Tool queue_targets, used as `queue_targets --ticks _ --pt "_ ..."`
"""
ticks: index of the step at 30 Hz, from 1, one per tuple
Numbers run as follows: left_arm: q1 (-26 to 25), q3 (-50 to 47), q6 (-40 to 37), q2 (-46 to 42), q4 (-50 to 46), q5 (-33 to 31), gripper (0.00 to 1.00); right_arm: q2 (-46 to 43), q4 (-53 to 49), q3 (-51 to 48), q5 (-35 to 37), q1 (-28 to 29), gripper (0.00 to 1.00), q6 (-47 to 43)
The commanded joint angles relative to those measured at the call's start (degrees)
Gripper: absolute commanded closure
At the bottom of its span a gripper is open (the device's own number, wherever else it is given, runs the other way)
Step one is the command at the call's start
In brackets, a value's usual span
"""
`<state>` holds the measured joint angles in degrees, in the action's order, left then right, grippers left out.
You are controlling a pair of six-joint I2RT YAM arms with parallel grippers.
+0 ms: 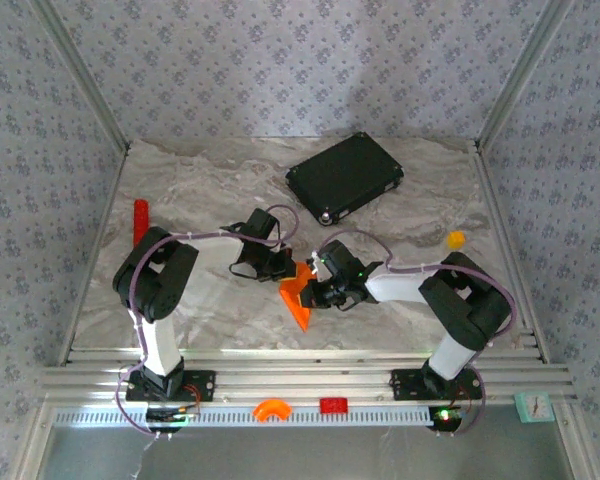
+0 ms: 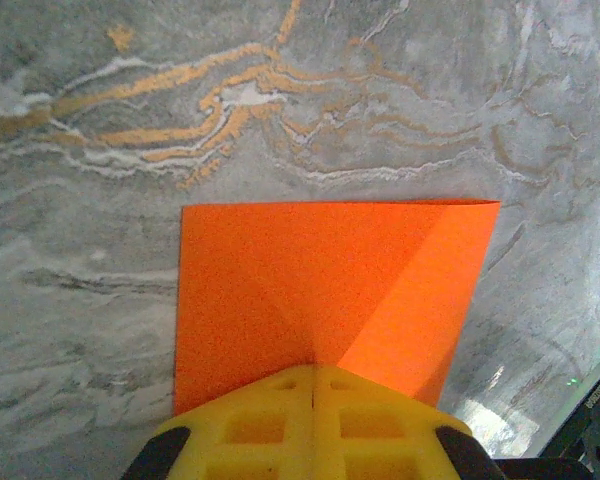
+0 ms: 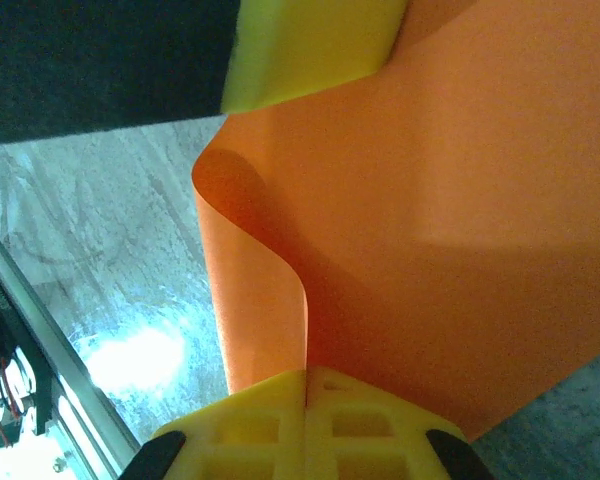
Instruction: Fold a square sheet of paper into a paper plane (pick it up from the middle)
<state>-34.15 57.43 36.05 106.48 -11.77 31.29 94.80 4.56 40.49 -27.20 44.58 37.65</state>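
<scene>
From above, near the middle of the table (image 1: 220, 190), a little toward its near edge: the square sheet of paper (image 1: 298, 298), bright orange, pinched between the left hand (image 1: 280, 268) and the right hand (image 1: 322, 292), with one corner pointing toward the near edge.

Through the left wrist camera, much closer: yellow fingers (image 2: 270, 420) pressed together on the near border of the sheet. Flat orange face spread over the marble, with one slanted crease on its right part.

Through the right wrist camera, instead: the same clenched grasp of the right hand on the sheet, here bent into a soft curl at the left. At the top, a yellow finger (image 3: 310, 40) of the other hand against the paper.

Also from above: a black flat case (image 1: 345, 177) near the far edge, closed, contents impossible to tell. A red cylinder (image 1: 140, 220) by the left edge. A small orange-yellow lump (image 1: 456, 239) by the right edge.
</scene>
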Motion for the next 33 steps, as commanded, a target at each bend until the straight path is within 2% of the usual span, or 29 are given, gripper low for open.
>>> queue_targets --ticks 1,12,21,33 --pt "-0.5 -1.6 0.0 -1.0 -2.6 -1.6 1.00 -0.6 -2.3 1.6 2.1 0.4 0.98 -1.2" --pt "-0.8 -2.5 0.1 -2.2 -2.6 -1.9 1.00 0.3 -2.1 1.9 2.8 1.0 0.98 -1.2" --pt "-0.8 -2.7 0.2 -2.5 -3.0 -2.2 1.00 -1.5 -2.3 2.6 0.0 2.2 0.98 -1.2" --pt "-0.7 -1.7 -0.1 -2.0 -3.8 -2.4 1.00 0.9 -4.8 3.9 1.2 2.3 0.98 -1.2"
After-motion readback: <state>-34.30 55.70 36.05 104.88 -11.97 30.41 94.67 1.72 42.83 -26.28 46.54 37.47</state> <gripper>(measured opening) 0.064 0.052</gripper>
